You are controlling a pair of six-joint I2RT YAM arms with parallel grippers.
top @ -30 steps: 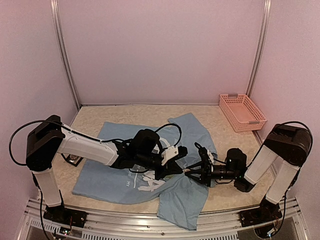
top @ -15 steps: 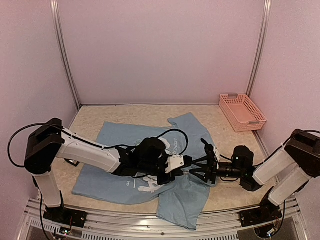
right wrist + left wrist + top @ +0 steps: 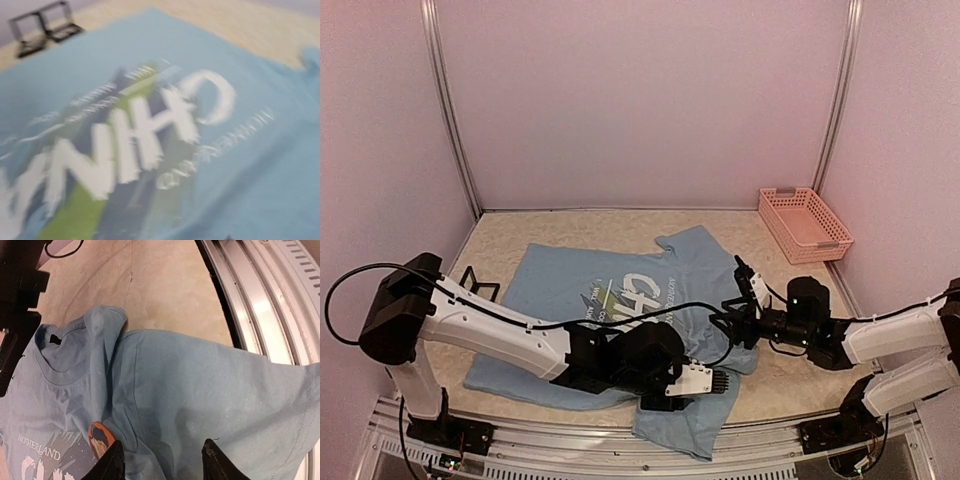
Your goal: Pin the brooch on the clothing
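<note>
The clothing [image 3: 570, 290] is a light blue T-shirt lying on the table, its white lettering [image 3: 642, 293] facing up. In the left wrist view the brooch [image 3: 101, 439], a round orange-rimmed badge with a dark picture, lies on the clothing [image 3: 200, 370] beside a fold. It is just next to one of my left fingertips [image 3: 112, 462]. My left gripper [image 3: 165, 452] is open over bare fabric, low over the shirt's near right part [image 3: 715, 382]. My right gripper [image 3: 738, 300] stands open over the shirt's right edge. Its blurred wrist view shows the lettering [image 3: 150, 130].
A pink basket [image 3: 805, 224] stands at the back right. A small black stand [image 3: 475, 283] sits off the shirt's left edge, also seen in the right wrist view [image 3: 42, 27]. The metal rail [image 3: 260, 290] of the table's near edge runs close to the left gripper.
My left gripper has opened and swung right and nearer, uncovering the lettering. The right gripper has drawn back to the right and opened wider. The shirt lies flatter.
</note>
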